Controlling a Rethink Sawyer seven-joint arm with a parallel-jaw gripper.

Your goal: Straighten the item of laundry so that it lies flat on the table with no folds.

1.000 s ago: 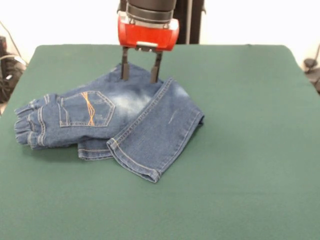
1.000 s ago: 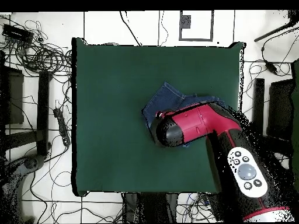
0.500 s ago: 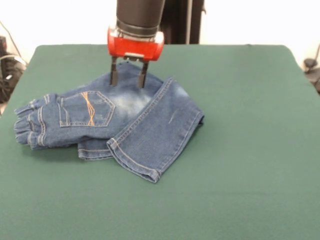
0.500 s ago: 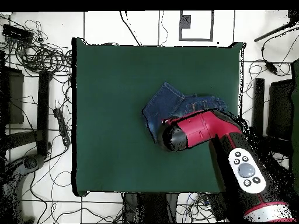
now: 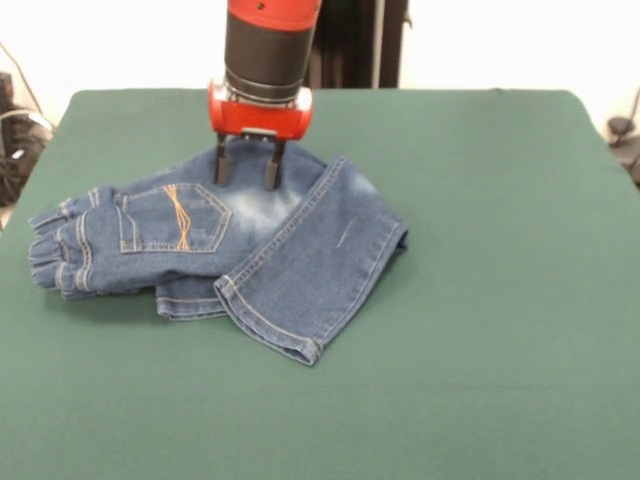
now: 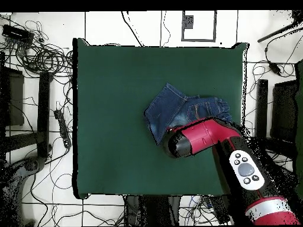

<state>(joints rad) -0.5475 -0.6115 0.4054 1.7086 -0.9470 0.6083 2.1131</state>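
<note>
Jeans [image 5: 235,245] lie folded left of centre on the green surface [image 5: 500,300], one leg doubled across the other, so flattening is undone, while the spread, empty pincer [image 5: 245,170] hovers at their far edge.

There was one pair of jeans [image 5: 240,240] on one table [image 5: 480,330], with one back pocket [image 5: 170,218] showing, and one arm [image 6: 237,153] ended in one gripper [image 5: 245,183] with two fingers [image 5: 220,168]. In the front view two hems lay at the near side, one on the top leg [image 5: 300,265] and one on the leg beneath. Many cables [image 6: 29,53] lay on the floor around the table in the overhead view, too tangled to count.
</note>
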